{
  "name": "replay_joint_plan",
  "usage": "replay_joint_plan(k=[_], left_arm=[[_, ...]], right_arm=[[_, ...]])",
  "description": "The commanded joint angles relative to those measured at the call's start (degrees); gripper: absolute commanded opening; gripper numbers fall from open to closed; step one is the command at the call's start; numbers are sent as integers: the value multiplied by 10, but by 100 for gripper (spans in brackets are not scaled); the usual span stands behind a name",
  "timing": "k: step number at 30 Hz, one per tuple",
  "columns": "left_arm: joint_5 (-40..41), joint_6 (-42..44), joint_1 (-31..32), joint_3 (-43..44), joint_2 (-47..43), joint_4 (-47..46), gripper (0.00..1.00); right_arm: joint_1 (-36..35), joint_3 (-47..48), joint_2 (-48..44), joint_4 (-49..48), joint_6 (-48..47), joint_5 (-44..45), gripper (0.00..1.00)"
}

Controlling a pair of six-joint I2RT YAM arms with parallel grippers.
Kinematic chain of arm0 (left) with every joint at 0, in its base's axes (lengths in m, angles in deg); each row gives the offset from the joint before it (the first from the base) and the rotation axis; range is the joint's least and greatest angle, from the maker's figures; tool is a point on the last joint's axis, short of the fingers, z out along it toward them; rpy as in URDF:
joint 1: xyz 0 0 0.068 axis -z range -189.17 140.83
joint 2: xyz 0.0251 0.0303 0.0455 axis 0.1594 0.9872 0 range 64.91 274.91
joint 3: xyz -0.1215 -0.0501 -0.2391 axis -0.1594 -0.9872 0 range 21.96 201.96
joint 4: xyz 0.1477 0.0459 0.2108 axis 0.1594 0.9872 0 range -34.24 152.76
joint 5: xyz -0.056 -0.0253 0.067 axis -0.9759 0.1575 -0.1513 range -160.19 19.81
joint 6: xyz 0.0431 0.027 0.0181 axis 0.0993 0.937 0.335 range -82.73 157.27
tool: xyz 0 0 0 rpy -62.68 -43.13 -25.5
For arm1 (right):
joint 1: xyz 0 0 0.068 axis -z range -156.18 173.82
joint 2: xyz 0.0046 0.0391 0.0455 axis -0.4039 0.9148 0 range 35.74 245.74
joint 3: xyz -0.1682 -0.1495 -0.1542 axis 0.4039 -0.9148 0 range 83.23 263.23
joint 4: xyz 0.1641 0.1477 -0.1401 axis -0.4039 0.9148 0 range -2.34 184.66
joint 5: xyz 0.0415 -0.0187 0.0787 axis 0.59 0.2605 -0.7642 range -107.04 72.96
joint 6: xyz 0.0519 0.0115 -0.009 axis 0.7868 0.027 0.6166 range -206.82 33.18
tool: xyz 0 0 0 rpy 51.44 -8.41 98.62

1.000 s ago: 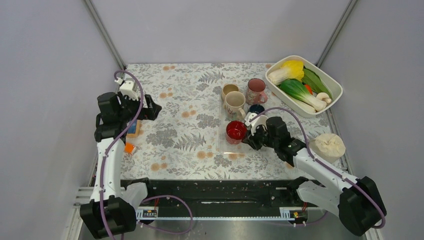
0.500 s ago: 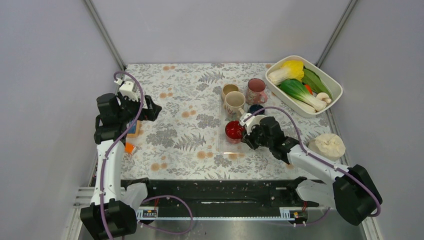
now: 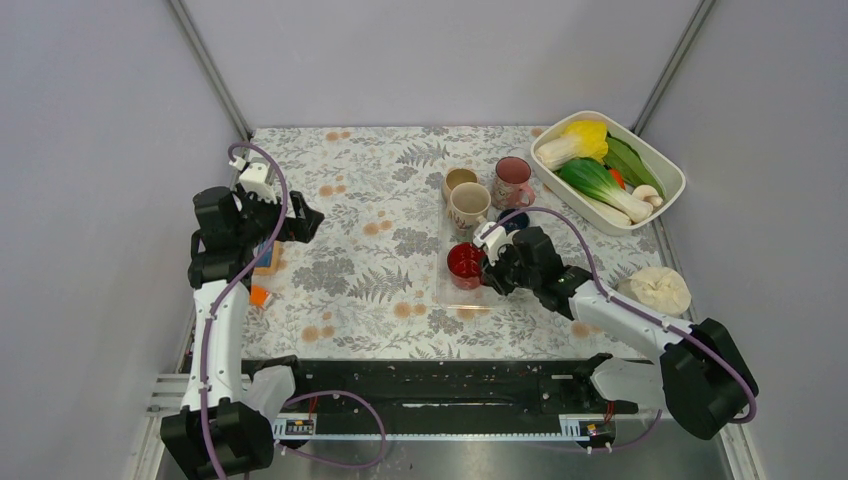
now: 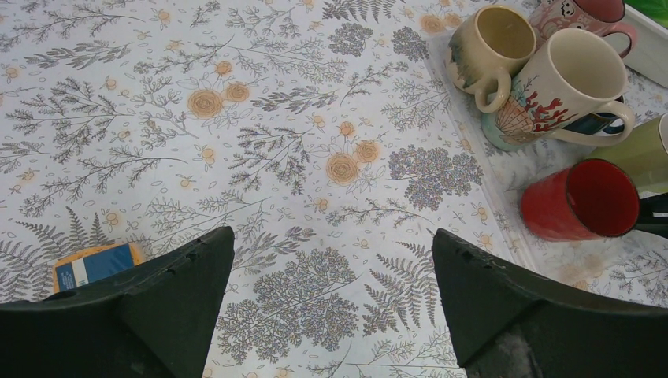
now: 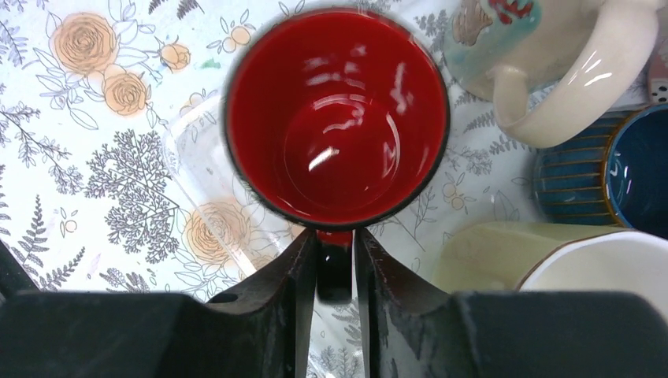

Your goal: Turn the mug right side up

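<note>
The red mug (image 3: pixel 466 262) is on the clear tray (image 3: pixel 447 296) at the middle right. In the left wrist view the red mug (image 4: pixel 579 201) is tilted, its mouth turned toward my right gripper. In the right wrist view I look straight into its red inside (image 5: pixel 336 118). My right gripper (image 5: pixel 336 264) is around the mug's handle, just below the rim; from above the right gripper (image 3: pixel 492 262) is at the mug's right side. My left gripper (image 4: pixel 331 236) is open and empty above the flowered cloth, far left of the mugs; it also shows in the top view (image 3: pixel 306 220).
A cream mug with a coral pattern (image 3: pixel 468 207), a tan mug (image 3: pixel 458 181), a pink mug (image 3: pixel 513 182) and a blue mug (image 3: pixel 514 217) crowd behind the red one. A pale green mug (image 5: pixel 512 252) lies close right. A white bin (image 3: pixel 672 180) of vegetables, a white bun (image 3: pixel 655 290), an orange-blue box (image 3: pixel 265 258).
My right gripper has moved a little left and away with the red mug in it. The mug's mouth shows less from above now. The left arm has not moved.
</note>
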Motion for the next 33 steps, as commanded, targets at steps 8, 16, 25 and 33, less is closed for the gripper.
replay_joint_plan(k=[8, 16, 25, 33], left_arm=[[-14, 10, -2, 7, -28, -21, 99], [29, 27, -2, 27, -73, -5, 99], [-24, 105, -2, 69, -141, 80, 99], [-63, 131, -2, 37, -197, 109, 99]], right_arm=[[-6, 38, -19, 5, -19, -9, 43], [-6, 108, -147, 136, -101, -13, 75], [-1, 232, -310, 258, -98, 85, 99], [79, 189, -483, 107, 1, 315, 99]])
